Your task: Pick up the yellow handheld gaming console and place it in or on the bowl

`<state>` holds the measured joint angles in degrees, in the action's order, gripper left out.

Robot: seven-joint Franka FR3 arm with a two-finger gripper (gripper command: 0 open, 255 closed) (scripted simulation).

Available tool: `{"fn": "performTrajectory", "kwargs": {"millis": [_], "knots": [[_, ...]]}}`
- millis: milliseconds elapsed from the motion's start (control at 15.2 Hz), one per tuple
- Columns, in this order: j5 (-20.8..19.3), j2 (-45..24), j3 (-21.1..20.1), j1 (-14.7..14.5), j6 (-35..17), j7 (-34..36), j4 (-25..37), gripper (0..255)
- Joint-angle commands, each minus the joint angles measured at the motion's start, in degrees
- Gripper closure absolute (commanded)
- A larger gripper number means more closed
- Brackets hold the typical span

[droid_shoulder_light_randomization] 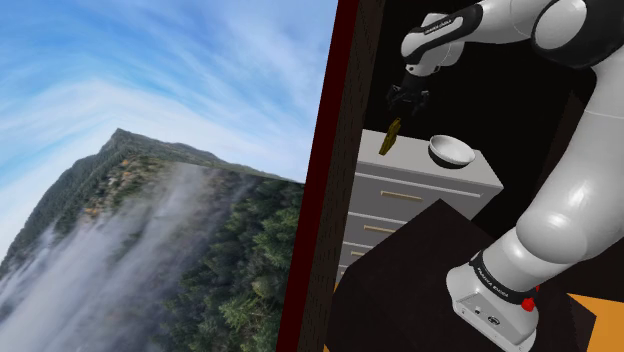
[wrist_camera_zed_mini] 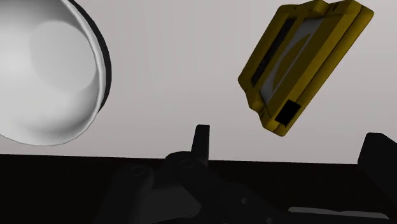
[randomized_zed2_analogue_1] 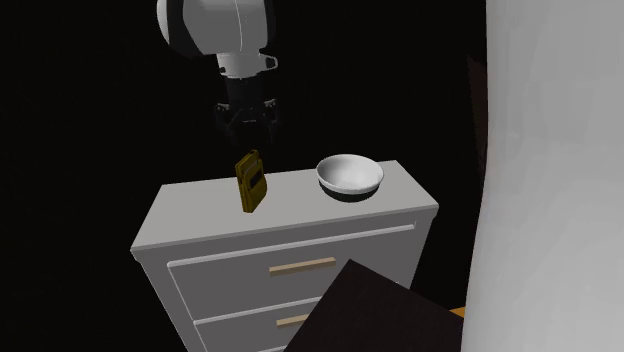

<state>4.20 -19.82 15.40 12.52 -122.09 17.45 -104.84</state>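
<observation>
The yellow handheld console (randomized_zed2_analogue_1: pixel 251 182) is tilted steeply, its lower end at the top of the white dresser (randomized_zed2_analogue_1: pixel 200 215); I cannot tell whether it rests there or hangs just above. My black gripper (randomized_zed2_analogue_1: pixel 247 125) hovers directly over the console's upper end, fingers apart and not touching it. In the wrist view the console (wrist_camera_zed_mini: pixel 299 63) lies ahead of the open gripper (wrist_camera_zed_mini: pixel 291 133), with its screen side showing. The white bowl (randomized_zed2_analogue_1: pixel 350 175) with a dark underside stands upright on the dresser, a short way to the second exterior view's right of the console, and shows beside the gripper as bowl (wrist_camera_zed_mini: pixel 44 70).
The dresser (droid_shoulder_light_randomization: pixel 420 175) has drawers with pale handles (randomized_zed2_analogue_1: pixel 301 265). A dark stand top (randomized_zed2_analogue_1: pixel 390 310) lies in front of it. A dark red-edged wall panel (droid_shoulder_light_randomization: pixel 330 180) borders the dresser, with a mountain backdrop (droid_shoulder_light_randomization: pixel 150 200) beyond. Black area surrounds the rest.
</observation>
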Motion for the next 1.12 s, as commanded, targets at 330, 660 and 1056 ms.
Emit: {"fn": "performTrajectory", "kwargs": {"millis": [330,660,1056], "knots": [[0.99,-2.89,-0.3,0.48,-4.19,-0.52,-1.41,0],[0.99,-2.9,-0.31,0.48,-4.18,-0.52,-1.39,0],[0.99,-2.9,-0.3,0.48,-4.17,-0.52,-1.39,255]]}}
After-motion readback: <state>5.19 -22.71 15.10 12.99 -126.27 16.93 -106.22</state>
